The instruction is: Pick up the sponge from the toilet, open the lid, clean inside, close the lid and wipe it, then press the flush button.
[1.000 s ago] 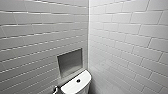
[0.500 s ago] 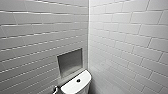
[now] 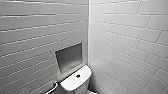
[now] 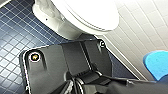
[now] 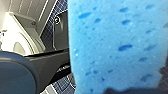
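Bright blue porous sponge (image 5: pixel 112 42) up close, clear of the toilet and clamped in the right gripper (image 5: pixel 125 90). Beyond it stands the white glossy ceramic toilet (image 4: pixel 57 22), white oval plastic lid (image 4: pixel 92 12) down, on a dark blue tiled floor (image 4: pixel 15 37). Grey brick-tiled wall (image 3: pixel 125 37) behind.

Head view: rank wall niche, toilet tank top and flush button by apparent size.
1. wall niche and tank top: they look about alike, too close to rank, and the tank may sit nearer the camera.
2. flush button: by far the smallest, a small dot on the tank top.
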Tool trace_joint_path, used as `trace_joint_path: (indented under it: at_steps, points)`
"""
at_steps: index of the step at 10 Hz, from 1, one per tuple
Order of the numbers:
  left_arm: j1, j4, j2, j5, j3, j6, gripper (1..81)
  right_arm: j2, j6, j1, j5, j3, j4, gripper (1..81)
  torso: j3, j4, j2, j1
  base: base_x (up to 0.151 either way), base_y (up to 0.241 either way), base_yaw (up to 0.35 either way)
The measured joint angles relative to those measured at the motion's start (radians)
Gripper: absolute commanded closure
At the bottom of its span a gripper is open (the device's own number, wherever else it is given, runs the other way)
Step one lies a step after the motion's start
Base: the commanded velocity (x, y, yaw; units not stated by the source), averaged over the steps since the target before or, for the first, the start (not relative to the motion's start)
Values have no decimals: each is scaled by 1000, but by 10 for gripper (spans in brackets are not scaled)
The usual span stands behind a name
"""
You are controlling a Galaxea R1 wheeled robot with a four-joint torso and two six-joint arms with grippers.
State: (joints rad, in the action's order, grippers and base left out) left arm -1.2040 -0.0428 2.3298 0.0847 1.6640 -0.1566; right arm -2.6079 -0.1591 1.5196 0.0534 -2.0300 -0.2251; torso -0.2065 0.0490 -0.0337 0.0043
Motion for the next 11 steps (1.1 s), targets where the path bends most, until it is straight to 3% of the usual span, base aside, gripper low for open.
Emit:
trace_joint_path:
  at_steps: [4,7,8,11]
  points:
    - [196,-60,-131,35,-191,4,10,0,1,-7,3,2,0,811,-31,0,1,1,0,0,0]
    - [342,-127,-167,121,-241,4,10,0,2,-7,4,2,0,811,-31,0,1,1,0,0,0]
    - [395,-161,-171,147,-247,24,811,-1,2,-7,4,2,0,811,-31,0,1,1,0,0,0]
    - [535,-223,-171,225,-263,12,811,-5,2,-7,18,2,-3,811,-32,0,1,1,0,0,0]
